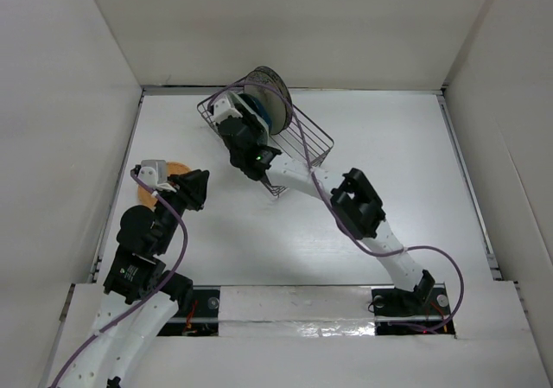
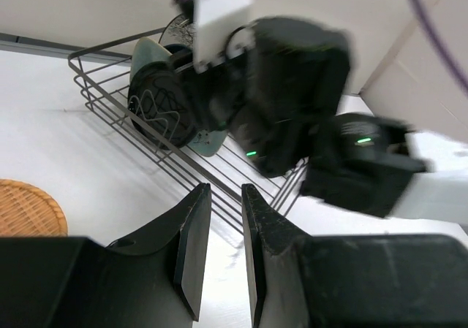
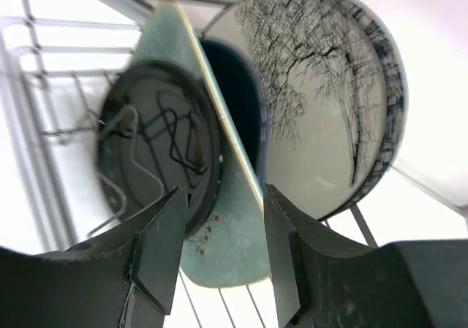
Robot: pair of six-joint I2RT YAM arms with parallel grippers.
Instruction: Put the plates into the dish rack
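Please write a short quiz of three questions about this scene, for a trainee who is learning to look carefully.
1. True or false: the orange plate stands in the rack.
2. Choose one. The right gripper is: A. shut on a plate; B. open, close to the rack; C. above the orange plate.
3. How many plates stand in the rack?

Key
1. False. It lies on the table, near the left arm.
2. B.
3. Four: black, mint, blue and cream.
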